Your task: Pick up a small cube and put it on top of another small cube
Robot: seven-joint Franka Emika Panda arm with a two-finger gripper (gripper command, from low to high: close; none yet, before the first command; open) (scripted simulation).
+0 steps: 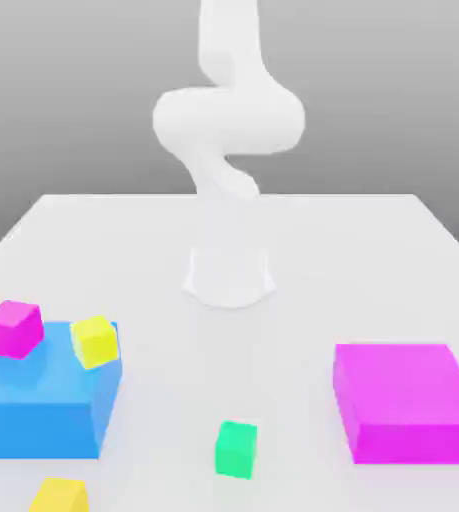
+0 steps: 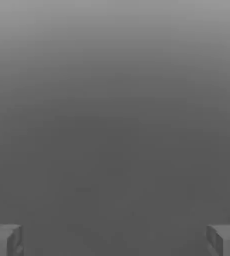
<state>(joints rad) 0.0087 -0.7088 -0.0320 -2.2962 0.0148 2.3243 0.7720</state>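
Amber cube (image 1: 59, 496), three others (image 1: 236, 450), two blocks (image 1: 37, 420)

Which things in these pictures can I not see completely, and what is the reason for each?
- Orange-yellow cube: its lower part is cut off by the exterior view's bottom edge.
- Large blue block: cut off by the exterior view's left edge; the magenta cube and yellow cube cover parts of its top.
- Arm: its upper part is cut off by the exterior view's top edge.
- Gripper: both fingers, wide apart, are cut off by the hand view's edges.
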